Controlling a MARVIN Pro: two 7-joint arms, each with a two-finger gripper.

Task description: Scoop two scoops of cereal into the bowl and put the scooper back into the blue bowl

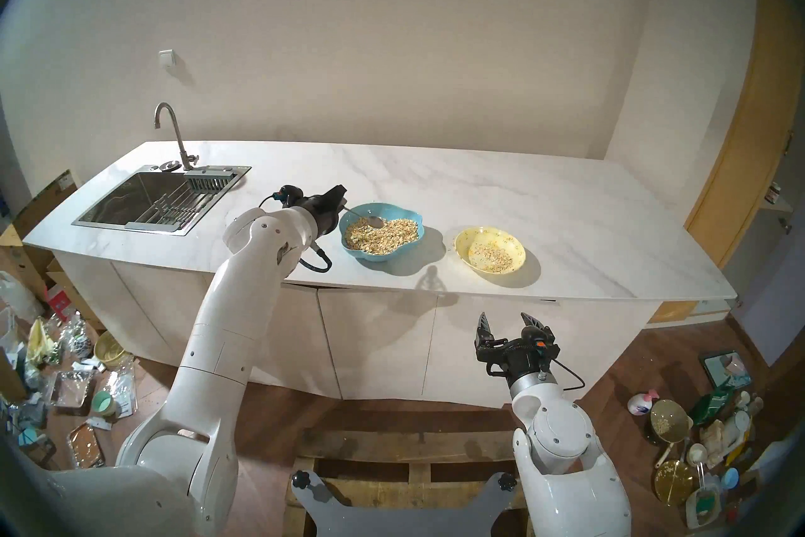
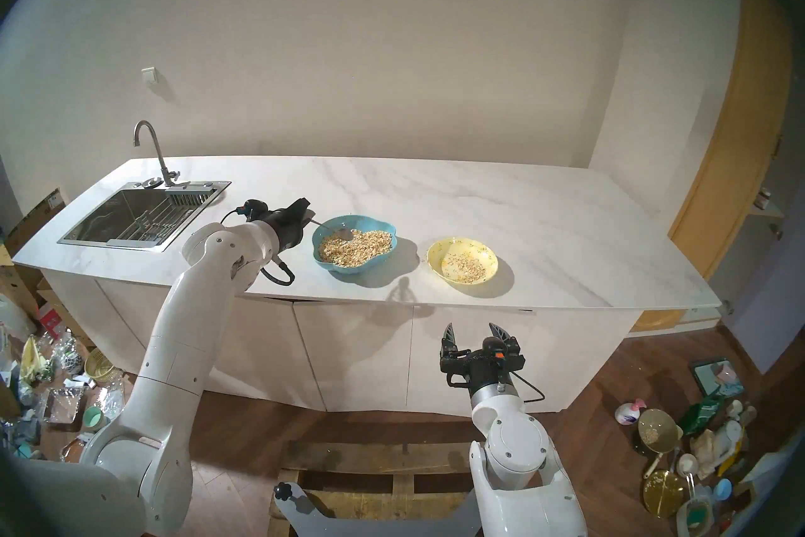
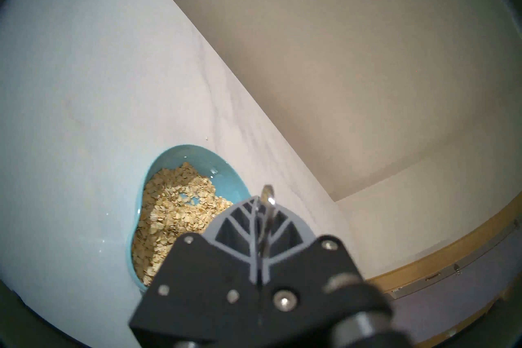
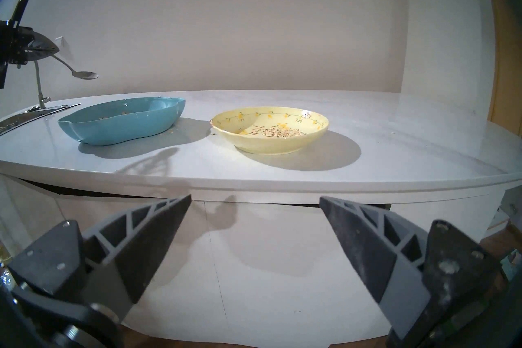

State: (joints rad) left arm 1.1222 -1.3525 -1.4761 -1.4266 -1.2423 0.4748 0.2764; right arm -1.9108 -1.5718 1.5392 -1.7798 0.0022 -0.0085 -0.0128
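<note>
On the white marble counter (image 1: 435, 183) you see nothing between the two bowls. Your left gripper (image 1: 342, 198) is clamped on the slim silver spoon (image 4: 84, 75), above the turquoise wavy-rimmed bowl (image 1: 409, 248) of beige oat flakes (image 1: 383, 233). Your right gripper (image 1: 509, 324) stands apart, below the counter edge.

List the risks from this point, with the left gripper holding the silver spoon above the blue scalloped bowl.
1. The left gripper pinches the slim silver metal spoon only at its handle end; it may twist or slip.
2. The spoon hangs well above the turquoise scalloped bowl; released there, it could scatter oat flakes.
3. The shallow pale-yellow dish could spill easily if bumped.
</note>
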